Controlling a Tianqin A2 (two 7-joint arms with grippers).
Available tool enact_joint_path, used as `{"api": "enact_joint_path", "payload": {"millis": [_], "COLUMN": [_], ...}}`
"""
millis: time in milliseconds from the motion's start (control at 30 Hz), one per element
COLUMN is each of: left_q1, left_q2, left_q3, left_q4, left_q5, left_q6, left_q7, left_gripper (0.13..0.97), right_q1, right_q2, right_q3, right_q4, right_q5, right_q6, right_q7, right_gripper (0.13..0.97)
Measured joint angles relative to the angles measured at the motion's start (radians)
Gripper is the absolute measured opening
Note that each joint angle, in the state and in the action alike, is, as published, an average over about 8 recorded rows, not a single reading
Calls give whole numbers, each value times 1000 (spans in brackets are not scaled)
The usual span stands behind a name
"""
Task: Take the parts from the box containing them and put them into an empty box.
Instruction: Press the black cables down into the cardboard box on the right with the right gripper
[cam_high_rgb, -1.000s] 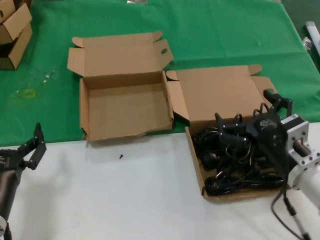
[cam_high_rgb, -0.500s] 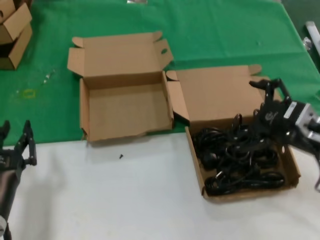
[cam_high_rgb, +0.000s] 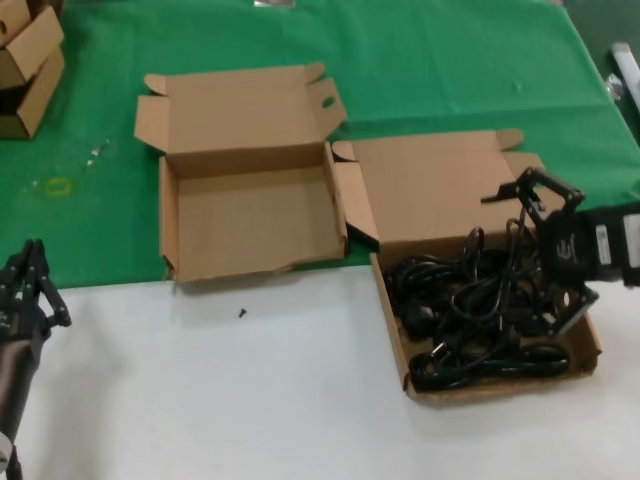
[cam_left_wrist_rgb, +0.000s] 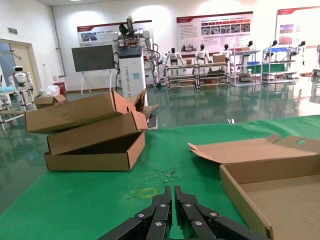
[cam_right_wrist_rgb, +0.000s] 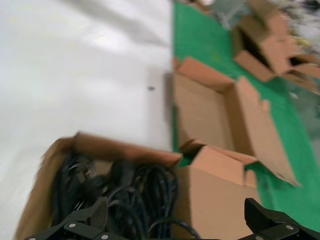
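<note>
At the right edge of the white tabletop (cam_high_rgb: 250, 400), the cord box (cam_high_rgb: 485, 385) sits with its straight front wall toward the robot and its lid (cam_high_rgb: 430, 190) folded back flat onto the green cloth (cam_high_rgb: 450, 60). Inside lies a tangled heap of black power cords (cam_high_rgb: 465, 325), filling most of the tray; one loop rises above the rear wall. The right gripper (cam_high_rgb: 555, 250) hangs over the box's right side, tipped sideways, its two fingers spread wide apart with nothing between them. One fingertip (cam_high_rgb: 520, 185) reaches over the lid, the other sits low by the right wall, just above the cords. The right wrist view confirms the spread: both finger ends (cam_right_wrist_rgb: 75, 222) frame the cord pile (cam_right_wrist_rgb: 125, 195) with a broad gap.

The empty box (cam_high_rgb: 250, 225) stands just left of the cord box, on the green cloth with its front edge at the line where cloth meets white top, its ragged low front wall facing the robot and its lid (cam_high_rgb: 235, 100) propped up behind. Its right side flap touches or nearly touches the cord box's lid. Nothing lies inside it.

The left gripper (cam_high_rgb: 25, 290) waits at the far left edge, well apart from both boxes, fingers pressed together; the left wrist view shows the closed fingertips (cam_left_wrist_rgb: 172, 205) over green cloth. Small stacked cartons (cam_high_rgb: 25, 65) occupy the far left corner. A tiny dark speck (cam_high_rgb: 242, 313) lies on the white top before the empty box.
</note>
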Motion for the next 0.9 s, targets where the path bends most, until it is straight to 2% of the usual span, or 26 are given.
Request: {"api": "enact_joint_path", "payload": {"millis": [167,400,667,900], "left_q1": [0,0,0,0], "left_q2": [0,0,0,0], "left_q3": [0,0,0,0], "left_q4": [0,0,0,0], "left_q5": [0,0,0,0], "left_q6": [0,0,0,0], "left_q7": [0,0,0,0], "left_gripper": [176,143,143,143], "right_q1": [87,169,196,189], "right_q2": [-41,-108,-157,-177], "right_q3": [-18,-32,-41,-32], "right_q4": [-77,-185,-265,-286], "right_q5": [-85,-198,-279,-308], "right_q6": [-114,-166,-188,-200], "right_q7": [-93,-224,-321,-350], "right_gripper": [966,966,965,959]}}
